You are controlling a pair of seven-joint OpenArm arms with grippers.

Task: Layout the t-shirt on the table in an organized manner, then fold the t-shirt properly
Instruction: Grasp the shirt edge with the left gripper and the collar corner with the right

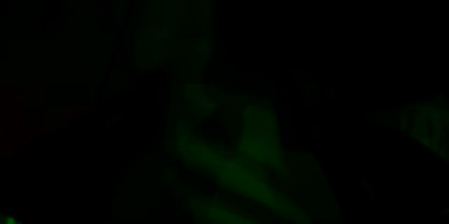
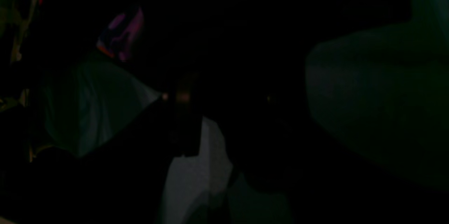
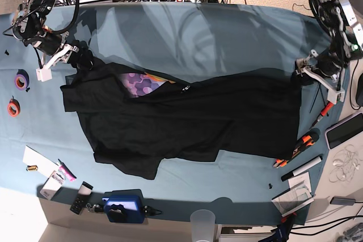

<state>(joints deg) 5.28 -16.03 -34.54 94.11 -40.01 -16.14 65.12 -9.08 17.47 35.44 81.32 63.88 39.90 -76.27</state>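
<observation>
1. Currently the black t-shirt (image 3: 187, 120) lies rumpled across the teal surface (image 3: 227, 32), print partly showing.
2. Right pincer (image 3: 79, 59) at its corner: grip unclear.
3. Left pincer (image 3: 302, 73) likewise; dragging could bunch fabric.

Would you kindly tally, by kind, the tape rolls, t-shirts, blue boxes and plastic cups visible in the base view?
tape rolls: 2, the purple tape roll and the orange tape roll
t-shirt: 1
blue box: 1
clear cup: 1
total: 5
</observation>
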